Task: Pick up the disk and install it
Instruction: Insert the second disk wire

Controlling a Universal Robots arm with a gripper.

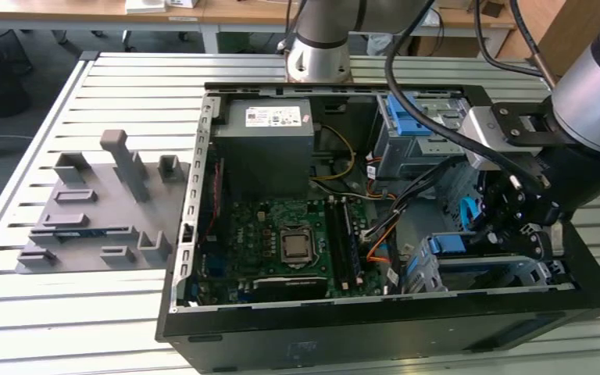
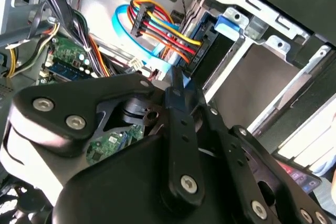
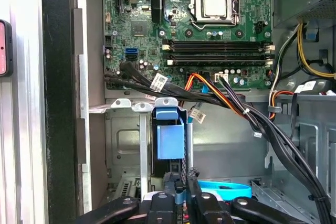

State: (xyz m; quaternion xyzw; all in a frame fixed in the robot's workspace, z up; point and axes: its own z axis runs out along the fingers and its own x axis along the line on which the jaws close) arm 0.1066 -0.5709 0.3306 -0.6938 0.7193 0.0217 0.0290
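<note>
An open desktop computer case [image 1: 383, 312] lies on a slatted metal table [image 1: 71, 328], its motherboard [image 1: 290, 242] and grey power-supply box [image 1: 263, 129] exposed. The robot arm reaches into the case at the exterior view's right, where the gripper [image 1: 519, 226] sits low over a silver drive cage [image 1: 487, 269].

In the first wrist view, the disk [image 3: 170, 140] stands on edge inside the cage, blue plastic at its far end, with the gripper's black fingers [image 3: 181, 195] pinched together on its near end. The second wrist view shows the same closed fingers [image 2: 178, 93] meeting beside a bundle of coloured cables [image 2: 157, 27] plugged in just ahead.

The disk appears partly or nearly seated. Doing this step well likely means pressing straight along the cage rails, keeping the disk square, and staying clear of the cables so none gets trapped or pulled.
</note>
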